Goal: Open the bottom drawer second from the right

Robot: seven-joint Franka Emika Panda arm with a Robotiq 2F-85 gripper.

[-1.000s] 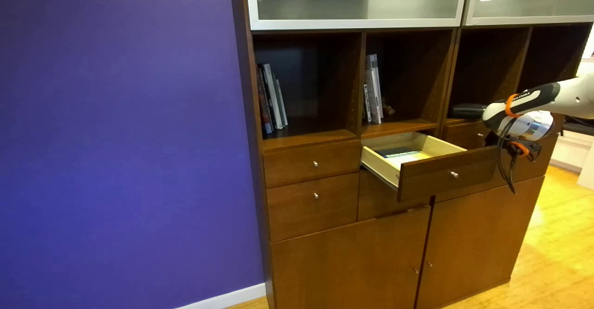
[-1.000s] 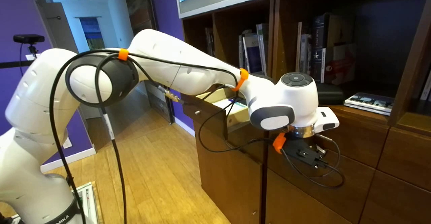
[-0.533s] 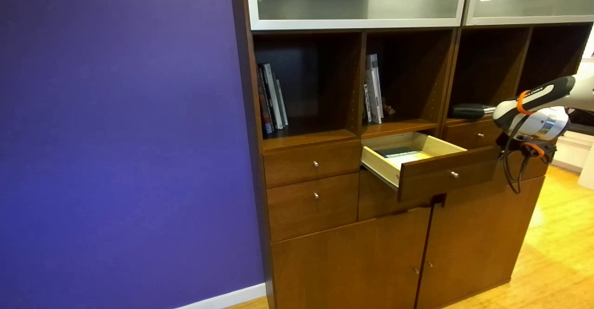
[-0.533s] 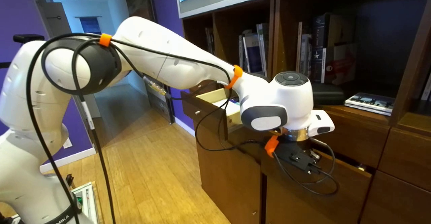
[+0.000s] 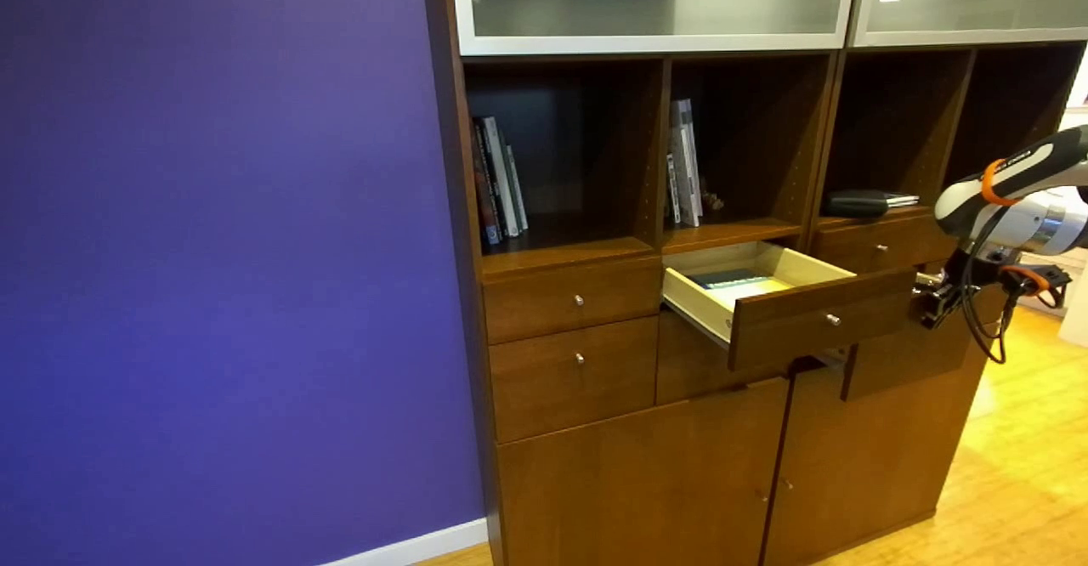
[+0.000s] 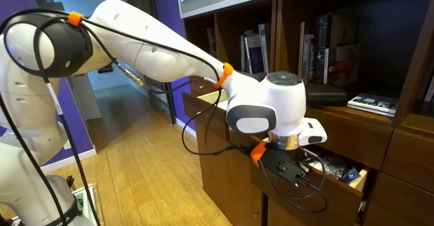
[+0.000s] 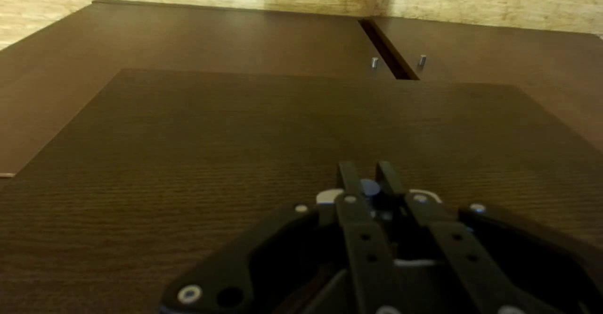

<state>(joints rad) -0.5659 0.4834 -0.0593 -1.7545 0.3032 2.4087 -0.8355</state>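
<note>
Both the bottom drawer [image 7: 264, 135] and the gripper [image 7: 367, 176] had moved outward since the earlier frame, jaws nearly closed, pinching the knob [image 7: 370, 188]. Beneath the upper drawer [image 6: 352, 139], it stood partway out, contents [image 6: 334, 165] showing; opening seemed well along, perhaps a further pull and release remaining.

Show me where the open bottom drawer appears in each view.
In an exterior view: drawer at right, partly hidden by the top drawer.
In an exterior view: drawer at lower right, its inside partly visible.
Wrist view: drawer across middle and bottom.
Shared landmark: door gap, low in both exterior views, high in wrist view.
</note>
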